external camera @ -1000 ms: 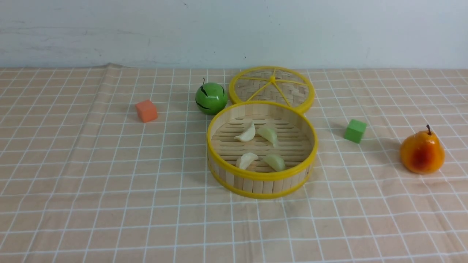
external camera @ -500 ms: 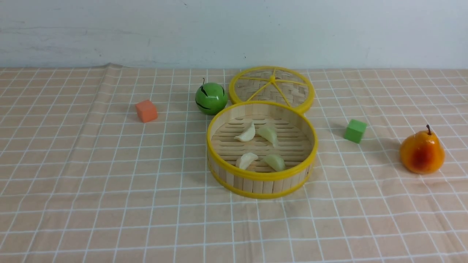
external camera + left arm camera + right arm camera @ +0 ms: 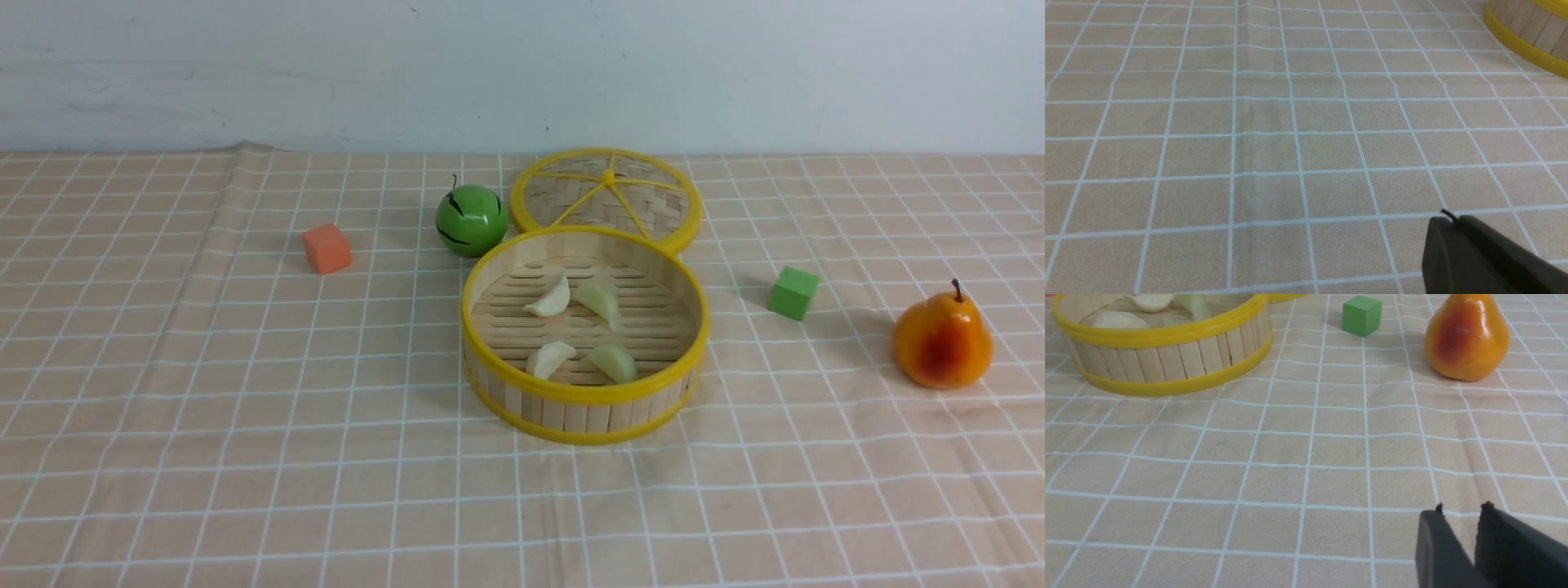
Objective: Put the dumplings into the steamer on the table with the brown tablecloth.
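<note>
Soft, even light fills my views, bright without harshness. Faint shadows fall left of the green cube (image 3: 793,291) and the pear (image 3: 943,337), whose skin shows small glare. My right gripper (image 3: 1458,514) looks slightly blurred, perhaps too close.

Orange cube (image 3: 327,248), green apple (image 3: 471,220), woven lid (image 3: 606,198), green cube (image 3: 793,292), orange pear (image 3: 942,338).

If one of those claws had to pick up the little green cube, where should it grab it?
Probably from straight above, with the fingers closing on two opposite flat sides of the small green cube. It sits flat on the tan checked cloth with open space all around, and its parallel faces suit a pinch.
</note>
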You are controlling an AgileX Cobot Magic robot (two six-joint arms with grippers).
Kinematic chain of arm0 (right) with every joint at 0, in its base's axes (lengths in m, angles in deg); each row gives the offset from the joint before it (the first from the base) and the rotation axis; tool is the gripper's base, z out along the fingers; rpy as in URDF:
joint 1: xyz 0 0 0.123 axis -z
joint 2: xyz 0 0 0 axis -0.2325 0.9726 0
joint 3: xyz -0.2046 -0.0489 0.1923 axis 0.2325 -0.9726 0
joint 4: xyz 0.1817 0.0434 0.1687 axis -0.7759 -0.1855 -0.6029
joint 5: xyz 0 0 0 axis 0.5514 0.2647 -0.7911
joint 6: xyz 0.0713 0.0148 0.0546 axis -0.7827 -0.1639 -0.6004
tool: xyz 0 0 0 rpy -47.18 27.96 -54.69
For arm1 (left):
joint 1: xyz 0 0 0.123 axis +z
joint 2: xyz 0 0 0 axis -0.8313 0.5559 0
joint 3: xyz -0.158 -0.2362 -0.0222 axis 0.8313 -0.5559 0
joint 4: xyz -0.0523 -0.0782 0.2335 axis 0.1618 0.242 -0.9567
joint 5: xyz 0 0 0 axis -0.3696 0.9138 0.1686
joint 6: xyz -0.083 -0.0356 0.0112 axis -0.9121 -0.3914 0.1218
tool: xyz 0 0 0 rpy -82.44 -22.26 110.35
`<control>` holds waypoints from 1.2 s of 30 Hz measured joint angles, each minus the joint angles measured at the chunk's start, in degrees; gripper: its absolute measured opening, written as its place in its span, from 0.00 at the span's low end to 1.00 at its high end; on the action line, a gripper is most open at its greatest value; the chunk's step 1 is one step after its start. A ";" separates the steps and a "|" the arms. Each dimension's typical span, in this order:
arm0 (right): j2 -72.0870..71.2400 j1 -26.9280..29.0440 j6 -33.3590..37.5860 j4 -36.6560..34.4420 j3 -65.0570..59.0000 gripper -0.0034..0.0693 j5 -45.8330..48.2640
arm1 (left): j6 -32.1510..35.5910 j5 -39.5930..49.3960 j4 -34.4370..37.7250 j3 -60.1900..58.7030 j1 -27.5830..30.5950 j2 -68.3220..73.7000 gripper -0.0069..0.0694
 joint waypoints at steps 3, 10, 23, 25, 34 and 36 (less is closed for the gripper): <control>0.00 0.00 0.00 0.00 0.00 0.27 0.00 | 0.00 0.07 0.00 0.04 0.00 0.00 0.07; 0.00 0.00 0.00 0.00 0.00 0.28 0.00 | 0.00 0.20 0.00 0.10 0.00 0.00 0.07; 0.00 0.00 0.00 0.00 0.00 0.31 0.00 | 0.00 0.20 0.05 0.10 0.00 0.00 0.07; 0.00 0.00 0.00 0.00 0.00 0.31 0.00 | 0.00 0.20 0.05 0.10 0.00 0.00 0.07; 0.00 0.00 0.00 0.00 0.00 0.33 0.00 | 0.00 0.20 0.05 0.10 0.00 0.00 0.09; 0.00 0.00 0.00 0.00 0.00 0.34 0.00 | 0.00 0.20 0.05 0.10 0.00 0.00 0.09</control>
